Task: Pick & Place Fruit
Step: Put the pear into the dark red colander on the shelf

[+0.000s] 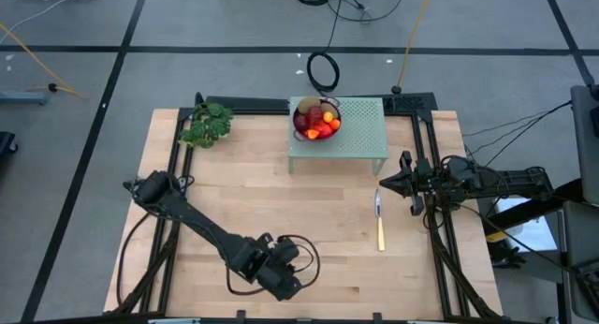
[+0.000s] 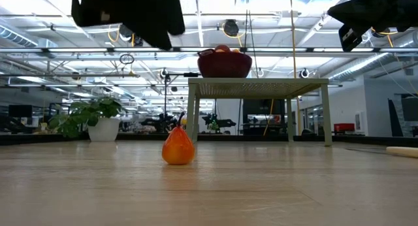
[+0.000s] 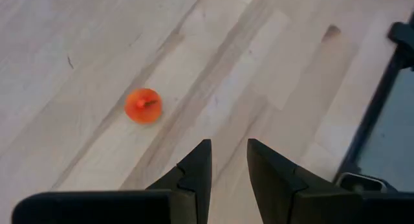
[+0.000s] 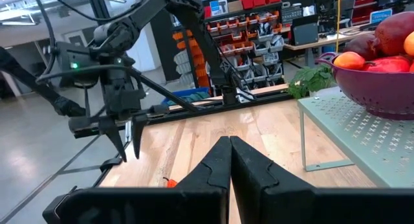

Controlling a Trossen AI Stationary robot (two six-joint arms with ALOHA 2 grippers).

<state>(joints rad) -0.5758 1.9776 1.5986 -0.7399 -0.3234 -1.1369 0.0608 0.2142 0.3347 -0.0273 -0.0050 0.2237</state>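
The left gripper [image 3: 228, 160] hangs above the bare wood near the counter's front edge, its dark wedge-shaped fingers [image 3: 196, 169] parted by a narrow gap and holding nothing. Just ahead of them a small orange-red fruit [image 3: 143, 105] stands on the counter [image 1: 234, 188]; it is smooth, glossy and pear-shaped with a short dark stem, seen from the side in the low view [image 2: 177, 146]. The right gripper [image 4: 229, 160] waits over the counter's right edge, its fingers pressed together and empty. The rest of the fruit [image 1: 318, 120], red, orange and one olive-brown piece, is piled in a dark red perforated bowl [image 2: 224, 64] on a pale green metal stand [image 1: 360, 137] with a punched top. A yellow-handled knife [image 1: 379, 223] lies beside the stand, and a green leafy bunch [image 1: 207, 125] sits at the far left corner. No writing is legible, though the shelves in the room behind are perhaps labelled.
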